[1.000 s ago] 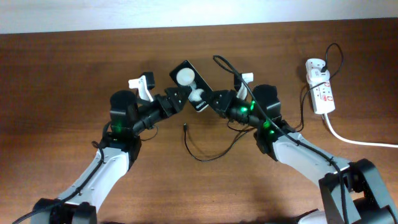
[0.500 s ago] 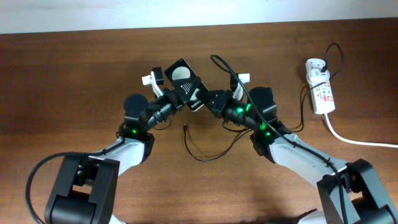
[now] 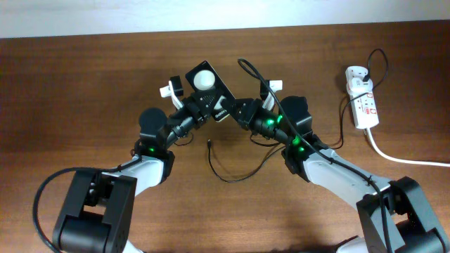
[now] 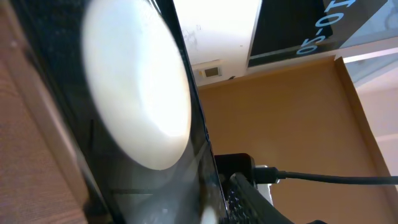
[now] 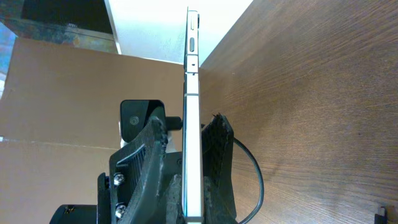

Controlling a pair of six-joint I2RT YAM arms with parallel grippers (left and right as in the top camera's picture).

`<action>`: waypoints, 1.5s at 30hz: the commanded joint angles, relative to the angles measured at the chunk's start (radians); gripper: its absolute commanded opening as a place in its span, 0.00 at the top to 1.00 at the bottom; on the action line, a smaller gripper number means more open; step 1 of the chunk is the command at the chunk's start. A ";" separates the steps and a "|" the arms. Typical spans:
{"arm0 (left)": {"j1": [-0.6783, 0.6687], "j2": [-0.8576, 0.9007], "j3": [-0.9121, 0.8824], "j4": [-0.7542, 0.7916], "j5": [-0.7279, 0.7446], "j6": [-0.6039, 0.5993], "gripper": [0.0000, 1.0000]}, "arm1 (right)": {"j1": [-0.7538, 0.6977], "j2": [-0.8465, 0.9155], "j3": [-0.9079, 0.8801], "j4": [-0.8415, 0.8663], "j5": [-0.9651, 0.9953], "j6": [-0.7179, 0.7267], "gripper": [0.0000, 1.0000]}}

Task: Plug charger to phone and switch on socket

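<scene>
The phone (image 3: 209, 90), black with a white round blob, is held up above the table between the two arms. My right gripper (image 3: 232, 111) is shut on its lower right end; in the right wrist view the phone's silvery edge (image 5: 192, 62) stands upright between the right gripper's (image 5: 188, 127) ribbed pads. My left gripper (image 3: 195, 109) is at the phone's lower left edge. The phone's face (image 4: 56, 124) and its blob (image 4: 137, 87) fill the left part of the left wrist view, hiding that gripper's own jaws. The charger's plug tip (image 3: 209, 145) lies loose on the table. The socket (image 3: 362, 98) lies far right.
The thin black cable loops on the table (image 3: 84, 70) below the phone (image 3: 228, 177) and runs under the right arm. A thick white cord (image 3: 401, 159) leaves the socket toward the right edge. A white adapter (image 3: 356, 73) sits in the socket's top end.
The left arm has swung in toward the phone, and its gripper has narrowed at the phone's edge. The phone has shifted slightly up and left. The right gripper keeps its hold.
</scene>
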 commanded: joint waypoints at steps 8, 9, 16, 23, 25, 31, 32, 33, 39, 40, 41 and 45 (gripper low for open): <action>0.011 -0.014 0.008 0.031 0.022 0.013 1.00 | -0.027 0.009 -0.008 -0.031 -0.045 -0.118 0.63; 0.020 -0.014 0.008 0.022 0.035 0.013 1.00 | -0.056 0.009 -0.008 -0.031 -0.115 -0.193 0.49; 0.189 -0.014 0.008 -0.169 0.232 0.017 1.00 | -0.351 -0.130 -0.007 -0.396 -0.414 -0.592 0.10; 0.206 0.081 0.108 -0.289 0.403 -0.177 1.00 | -0.315 -0.268 -0.007 -0.954 -0.037 -0.841 0.02; 0.206 0.142 0.148 -0.288 0.453 -0.309 1.00 | -0.315 -0.268 -0.007 -1.001 -0.012 -0.840 0.02; 0.187 0.159 0.152 -0.288 0.515 -0.665 1.00 | -0.315 -0.268 -0.007 -1.146 0.065 -0.840 0.01; 0.182 0.159 0.152 -0.288 0.513 -0.665 1.00 | -0.315 -0.268 -0.007 -1.150 0.066 -0.840 0.01; 0.175 0.159 0.152 -0.288 0.515 -0.665 1.00 | -0.315 -0.268 -0.007 -1.150 0.066 -0.840 0.01; 0.134 0.159 0.152 -0.289 0.499 -0.665 1.00 | -0.315 -0.268 -0.007 -1.150 0.066 -0.840 0.01; 0.122 0.159 0.152 -0.289 0.483 -0.665 1.00 | -0.315 -0.268 -0.007 -1.150 0.065 -0.840 0.01; 0.114 0.159 0.152 -0.289 0.468 -0.665 1.00 | -0.315 -0.268 -0.007 -1.150 0.066 -0.840 0.01; 0.108 0.159 0.152 -0.289 0.435 -0.665 1.00 | -0.315 -0.268 -0.007 -1.150 0.065 -0.840 0.01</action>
